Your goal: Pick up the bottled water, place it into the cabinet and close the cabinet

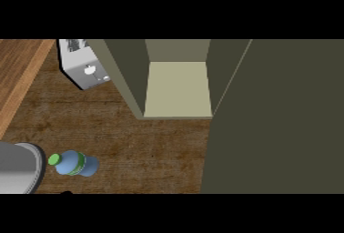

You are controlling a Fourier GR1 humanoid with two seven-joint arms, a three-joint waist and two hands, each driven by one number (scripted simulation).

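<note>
Head view, looking steeply down on a dark, coarse-grained wooden desk [148, 141]. Shows the bottled water [75, 164] at lower left, well apart from the cabinet [178, 88] and just beside a rounded grey metal vessel [17, 168] at the left edge. Small, stubby bottle: pale blue see-through body, green band round the shoulder, bright green cap [53, 159] pointing left; upright or tipped, hard to say from this angle. Probably light for its size, with thin smooth plastic walls that give under a squeeze and may slip; likely best taken round the middle of the body, below the green band, not by the narrow cap. Open cabinet at top centre: flat olive walls, straight edges, a pale cream shelf inside with nothing on it. Cabinet door [282, 118] swung wide, a large plain olive panel filling the right side. Boxy grey appliance [84, 68] with a round knob at upper left. No robot hand clearly in view, so released or clenched cannot be told; only a tiny dark speck at the lower edge, too small to name.
</note>
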